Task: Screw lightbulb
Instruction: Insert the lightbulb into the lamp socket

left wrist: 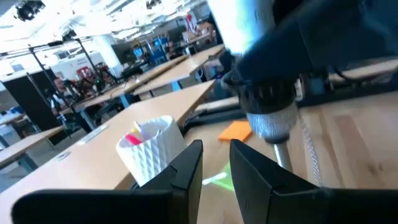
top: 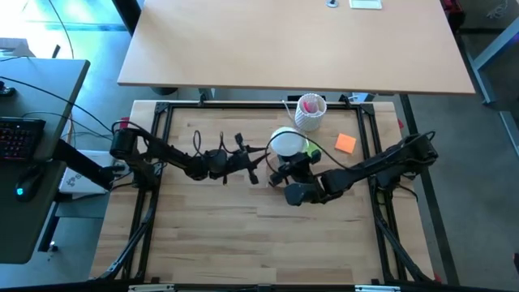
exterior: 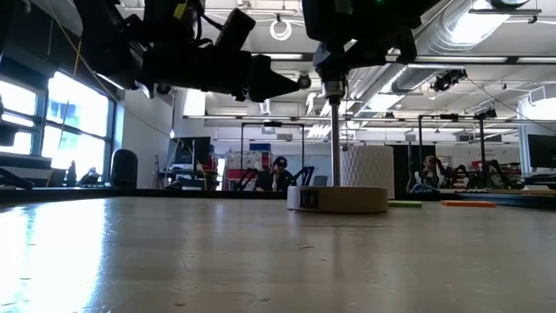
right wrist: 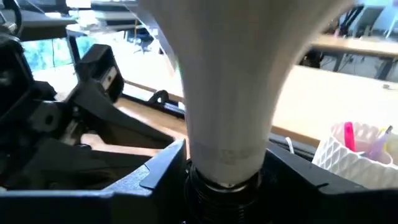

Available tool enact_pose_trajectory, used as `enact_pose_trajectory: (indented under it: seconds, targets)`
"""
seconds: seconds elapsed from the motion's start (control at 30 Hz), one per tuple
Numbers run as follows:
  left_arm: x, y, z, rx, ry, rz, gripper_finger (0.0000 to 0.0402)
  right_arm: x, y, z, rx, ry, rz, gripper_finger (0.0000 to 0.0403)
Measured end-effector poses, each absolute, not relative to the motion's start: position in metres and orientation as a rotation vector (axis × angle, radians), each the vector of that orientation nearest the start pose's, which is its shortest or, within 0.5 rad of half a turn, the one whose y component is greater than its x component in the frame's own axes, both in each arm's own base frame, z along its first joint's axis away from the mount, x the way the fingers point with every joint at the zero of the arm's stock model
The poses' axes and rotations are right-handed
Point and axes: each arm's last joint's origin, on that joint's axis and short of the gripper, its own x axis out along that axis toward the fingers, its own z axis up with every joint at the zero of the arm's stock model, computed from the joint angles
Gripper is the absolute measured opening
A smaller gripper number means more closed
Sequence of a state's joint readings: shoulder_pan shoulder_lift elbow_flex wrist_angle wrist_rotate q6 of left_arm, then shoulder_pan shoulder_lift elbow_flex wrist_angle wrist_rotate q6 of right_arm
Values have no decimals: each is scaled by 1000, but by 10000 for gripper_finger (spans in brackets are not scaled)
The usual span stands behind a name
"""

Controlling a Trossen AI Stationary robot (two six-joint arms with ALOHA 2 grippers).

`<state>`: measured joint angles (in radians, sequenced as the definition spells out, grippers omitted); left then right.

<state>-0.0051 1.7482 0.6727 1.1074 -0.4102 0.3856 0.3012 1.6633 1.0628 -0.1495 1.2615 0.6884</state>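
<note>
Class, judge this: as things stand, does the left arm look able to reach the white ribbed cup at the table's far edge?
Probably not directly: the white frosted lightbulb and the right gripper around its neck stand between the left gripper and the white ribbed cup.

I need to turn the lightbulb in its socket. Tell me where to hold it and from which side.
Grip the lightbulb on its narrow neck, just above the socket, with a jaw on either side. The globe is wide and rounded, so jaws would likely slip there. Come level across the table, as the right gripper does, since the bulb stands upright on its wooden base.
</note>
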Motion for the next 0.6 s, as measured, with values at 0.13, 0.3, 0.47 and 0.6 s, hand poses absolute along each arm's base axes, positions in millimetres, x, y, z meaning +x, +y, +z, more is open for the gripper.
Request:
enact_pose_trajectory:
  seconds: [0.13,0.3,0.47,0.6]
  targets:
    - [326,10,182,365,36,404,75,330,74,226,79,205,-1031,191]
    - [326,10,178,367,58,399,76,329,77,226,74,204,-1023,193]
    - [326,10,178,362,57,399,76,326,83,232,45,234,-969,216]
    - [326,10,178,362,57,399,76,319,86,244,35,284,-869,250]
